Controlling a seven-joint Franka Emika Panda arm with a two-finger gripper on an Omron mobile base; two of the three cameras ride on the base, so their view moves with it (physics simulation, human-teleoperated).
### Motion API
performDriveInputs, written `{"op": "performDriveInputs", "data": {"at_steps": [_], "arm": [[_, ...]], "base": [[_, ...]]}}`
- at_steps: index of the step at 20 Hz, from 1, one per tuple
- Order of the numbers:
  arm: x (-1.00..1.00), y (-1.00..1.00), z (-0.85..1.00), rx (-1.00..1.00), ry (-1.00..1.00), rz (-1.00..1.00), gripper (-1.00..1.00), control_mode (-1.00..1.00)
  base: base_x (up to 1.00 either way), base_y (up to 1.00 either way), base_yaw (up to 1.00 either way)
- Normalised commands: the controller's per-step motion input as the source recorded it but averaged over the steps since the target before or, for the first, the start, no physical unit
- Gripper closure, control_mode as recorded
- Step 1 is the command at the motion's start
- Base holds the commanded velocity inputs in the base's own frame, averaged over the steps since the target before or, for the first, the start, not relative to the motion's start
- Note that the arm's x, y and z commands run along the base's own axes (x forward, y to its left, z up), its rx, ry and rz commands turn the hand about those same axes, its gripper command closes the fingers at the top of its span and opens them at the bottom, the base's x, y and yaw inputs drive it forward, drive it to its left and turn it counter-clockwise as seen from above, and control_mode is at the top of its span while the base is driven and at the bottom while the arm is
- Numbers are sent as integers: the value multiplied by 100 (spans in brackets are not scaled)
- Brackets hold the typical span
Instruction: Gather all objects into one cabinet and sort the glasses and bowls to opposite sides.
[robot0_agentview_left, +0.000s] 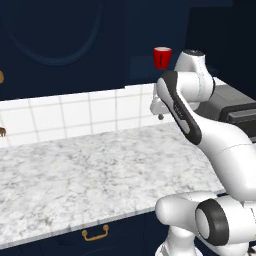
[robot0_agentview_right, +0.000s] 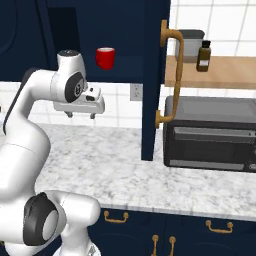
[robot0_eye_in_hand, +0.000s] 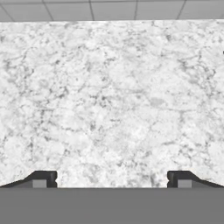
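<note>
One red cup (robot0_agentview_left: 162, 57) (robot0_agentview_right: 105, 58) stands upright on a shelf inside the dark navy cabinet (robot0_agentview_right: 125, 45), above the counter's back edge. The cabinet's door (robot0_agentview_right: 152, 85) stands open, edge-on, with a long brass handle (robot0_agentview_right: 172, 75). My gripper (robot0_agentview_right: 80, 115) (robot0_eye_in_hand: 111, 179) hangs below and to the left of the cup, pointing down at the marble counter (robot0_eye_in_hand: 113, 100). It is open, its fingertips (robot0_eye_in_hand: 43, 178) are wide apart, and nothing is between them. In the left base view the hand (robot0_agentview_left: 159, 107) is partly hidden behind my arm.
A dark toaster oven (robot0_agentview_right: 210, 132) (robot0_agentview_left: 235, 107) sits on the counter right of the open door. Above it a wooden shelf (robot0_agentview_right: 220, 72) carries a brown bottle (robot0_agentview_right: 203, 56) and a grey container (robot0_agentview_right: 190, 37). White tiles (robot0_agentview_left: 75, 115) back the counter (robot0_agentview_left: 90, 170). A small brown thing (robot0_agentview_left: 2, 131) shows at the far left edge.
</note>
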Motion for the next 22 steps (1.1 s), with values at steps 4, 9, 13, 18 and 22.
{"op": "performDriveInputs", "data": {"at_steps": [4, 9, 13, 18, 22], "arm": [[0, 0, 0, 0, 0, 0, -100, 100], [0, 0, 0, 0, 0, 0, -100, 100], [0, 0, 0, 0, 0, 0, -100, 100], [-10, 0, 32, 0, -34, 0, -100, -100], [-15, 0, 93, 0, -50, 0, -100, -100]], "base": [[47, 0, 0], [3, 0, 0], [0, 0, 0], [-2, 0, 0], [0, 0, 0]]}}
